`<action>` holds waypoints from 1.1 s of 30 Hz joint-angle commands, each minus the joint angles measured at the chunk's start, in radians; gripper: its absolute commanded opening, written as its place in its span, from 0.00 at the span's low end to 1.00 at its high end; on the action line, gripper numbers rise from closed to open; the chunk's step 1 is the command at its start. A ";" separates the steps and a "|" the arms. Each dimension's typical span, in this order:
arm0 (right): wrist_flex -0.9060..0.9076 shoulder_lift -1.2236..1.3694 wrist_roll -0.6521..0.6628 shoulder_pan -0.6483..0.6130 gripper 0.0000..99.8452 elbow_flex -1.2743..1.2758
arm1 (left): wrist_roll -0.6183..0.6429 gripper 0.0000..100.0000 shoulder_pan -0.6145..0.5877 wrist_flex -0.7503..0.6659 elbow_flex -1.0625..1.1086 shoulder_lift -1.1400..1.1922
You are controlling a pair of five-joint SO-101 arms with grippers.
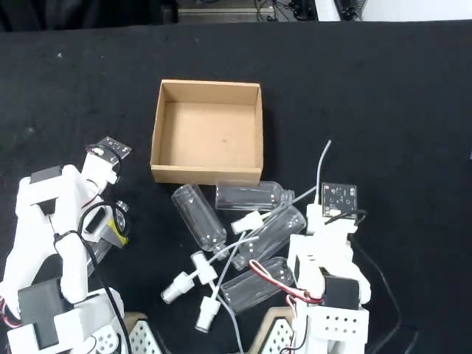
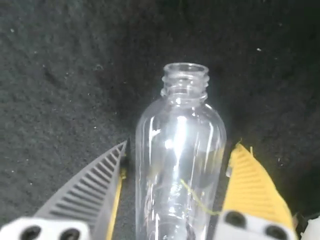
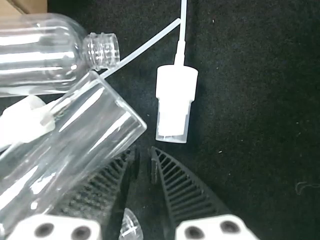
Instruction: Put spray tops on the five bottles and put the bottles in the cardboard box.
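My left gripper (image 2: 181,146) is shut on a clear, uncapped bottle (image 2: 180,150), whose threaded neck points away from the wrist. From above, this gripper (image 1: 110,223) sits at the table's left, left of the cardboard box (image 1: 157,133). My right gripper (image 3: 144,155) is shut with nothing in it. Just beyond its tips lies a white spray top (image 3: 175,102) with its tube pointing away. Two clear bottles (image 3: 65,145) (image 3: 45,47) lie beside that gripper. Several bottles (image 1: 198,216) (image 1: 251,195) (image 1: 269,234) lie in front of the box, with loose spray tops (image 1: 177,287) (image 1: 209,310) among them.
The open box stands at the middle of the black table (image 1: 383,103). Both arm bases (image 1: 328,317) (image 1: 44,317) stand at the near edge. Another bottle (image 1: 254,284) lies close to the right arm's base. Bare cloth stretches to the right and behind the box.
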 commanded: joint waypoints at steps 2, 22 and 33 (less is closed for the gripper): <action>0.006 -0.096 -0.005 0.018 0.01 -0.002 | -0.002 0.30 -0.024 -0.011 -0.015 -0.003; 0.006 -0.096 -0.006 0.015 0.01 -0.002 | 0.284 0.03 0.088 0.011 -0.054 -0.104; -0.381 -0.094 0.497 0.199 0.01 -0.131 | 0.684 0.03 0.130 -0.097 -0.038 -0.427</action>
